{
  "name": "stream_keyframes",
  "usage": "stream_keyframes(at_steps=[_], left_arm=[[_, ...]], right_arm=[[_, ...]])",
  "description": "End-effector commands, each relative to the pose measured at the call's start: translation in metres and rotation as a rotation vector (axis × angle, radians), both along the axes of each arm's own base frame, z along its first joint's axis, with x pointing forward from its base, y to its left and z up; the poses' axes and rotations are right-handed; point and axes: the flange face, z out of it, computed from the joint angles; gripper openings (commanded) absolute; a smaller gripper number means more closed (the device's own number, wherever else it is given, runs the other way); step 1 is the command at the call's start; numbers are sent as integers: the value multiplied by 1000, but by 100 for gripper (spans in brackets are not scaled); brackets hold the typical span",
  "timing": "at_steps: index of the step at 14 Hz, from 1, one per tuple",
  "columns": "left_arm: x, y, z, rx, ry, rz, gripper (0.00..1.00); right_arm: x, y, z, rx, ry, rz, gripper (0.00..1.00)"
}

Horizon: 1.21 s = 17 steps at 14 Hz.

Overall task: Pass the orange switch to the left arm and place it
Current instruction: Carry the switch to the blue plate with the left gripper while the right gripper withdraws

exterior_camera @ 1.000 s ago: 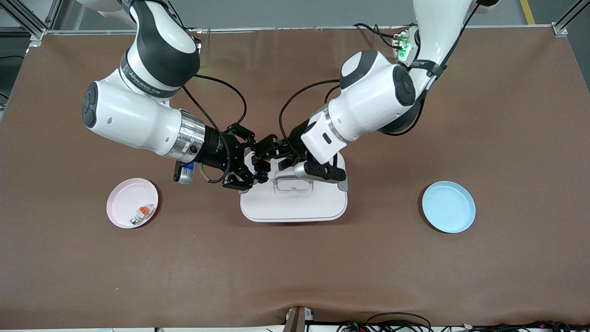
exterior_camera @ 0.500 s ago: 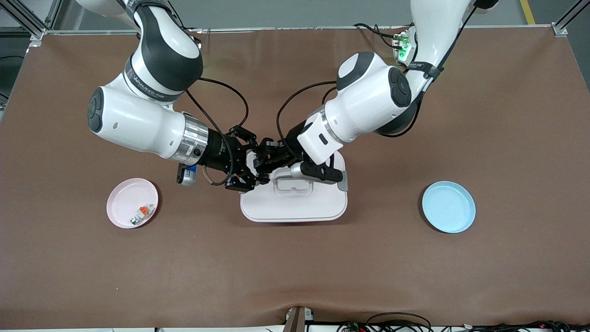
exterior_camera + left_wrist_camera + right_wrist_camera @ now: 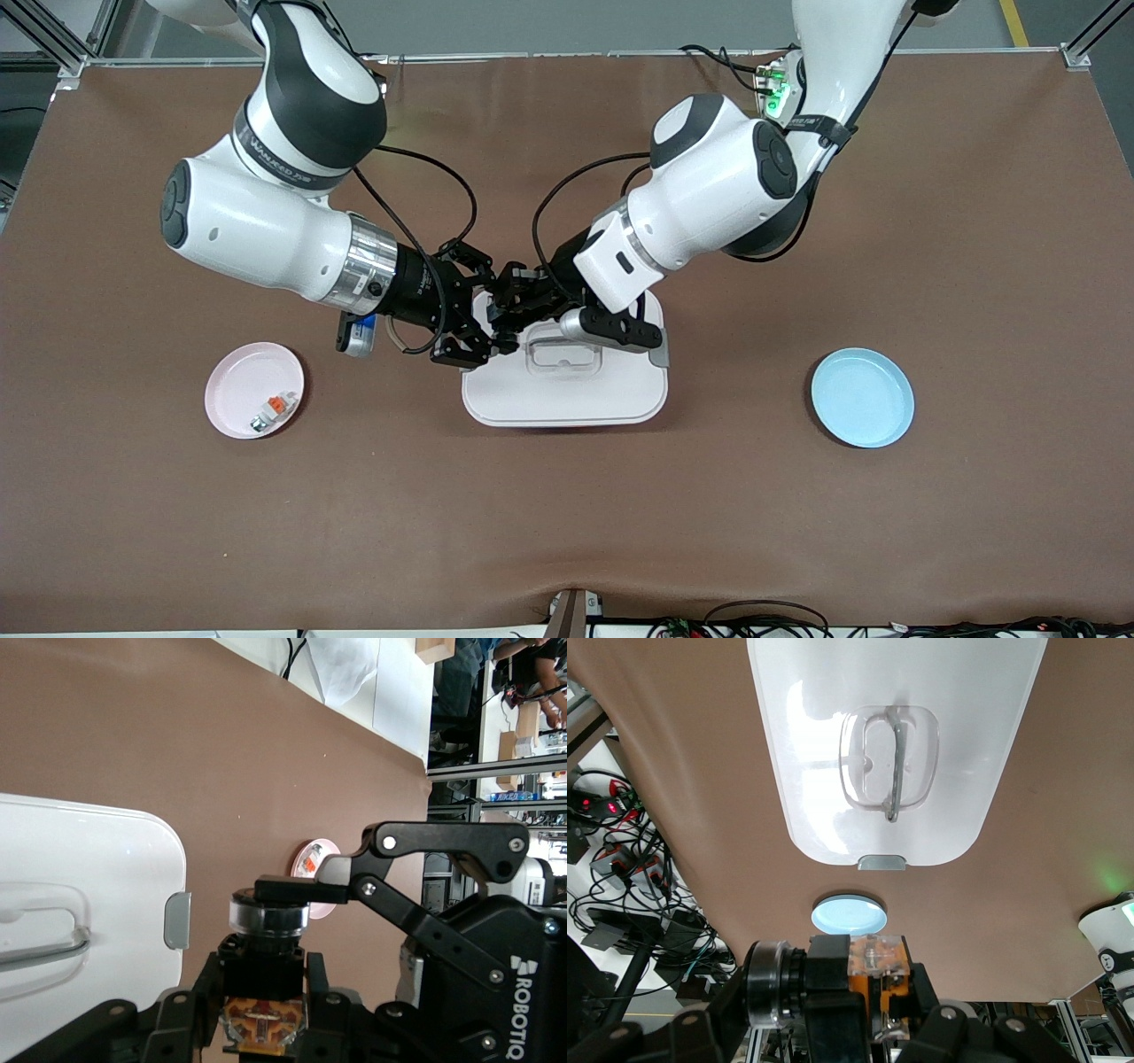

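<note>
- left gripper (image 3: 512,306) jaws clamped on the orange switch (image 3: 266,970), held over the box (image 3: 567,390) edge.
- right gripper (image 3: 490,330) meets it there; its jaws are parted wide, most likely stopped on the switch too.
- box sits mid counter (image 3: 567,514).

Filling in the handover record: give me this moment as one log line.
phase: handover over box | left gripper: shut on orange switch | right gripper: parted wide, most likely on the switch too | blue plate: bare
</note>
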Motion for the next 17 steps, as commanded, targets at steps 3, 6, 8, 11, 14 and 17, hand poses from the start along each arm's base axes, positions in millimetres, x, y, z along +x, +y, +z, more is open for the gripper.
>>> stream_keyframes(at_steps=[3, 6, 8, 11, 14, 17], left_arm=[[-6, 12, 13, 50, 27, -27, 0], [-1, 27, 14, 83, 51, -30, 0], [2, 45, 28, 141, 27, -23, 0], [16, 86, 33, 210, 70, 6, 0], [29, 145, 28, 330, 147, 13, 0], [42, 207, 14, 481, 197, 35, 0]], right_arm=[[4, 1, 12, 21, -35, 6, 100], [4, 1, 12, 21, -36, 7, 100], [4, 1, 11, 21, -37, 9, 100], [5, 1, 8, 13, -73, 52, 100], [1, -1, -4, -39, -196, 233, 100], [-4, -6, -14, -140, -289, 428, 100]])
